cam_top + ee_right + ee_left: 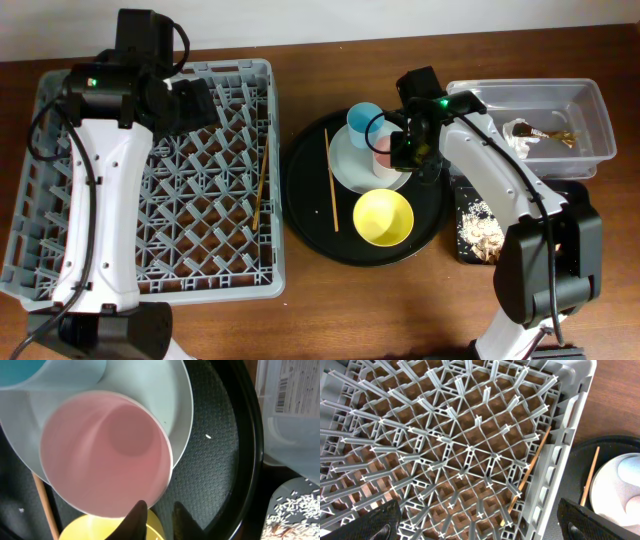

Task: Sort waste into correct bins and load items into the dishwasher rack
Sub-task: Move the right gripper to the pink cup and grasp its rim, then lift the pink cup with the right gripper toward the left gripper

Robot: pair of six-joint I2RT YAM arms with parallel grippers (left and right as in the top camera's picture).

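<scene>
The left arm (100, 200) and right arm (490, 170) both have white shells, black joints, looping black cables and green lights.

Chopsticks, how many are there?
2. One chopstick lies inside the grey rack by its right wall; a second chopstick lies on the round black tray.

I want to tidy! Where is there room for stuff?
The large grey lattice rack is bare from its left wall to the thin wooden chopstick by its right wall. The round black tray is crowded: grey plate, pink cup, blue cup, yellow bowl, another chopstick.
</scene>
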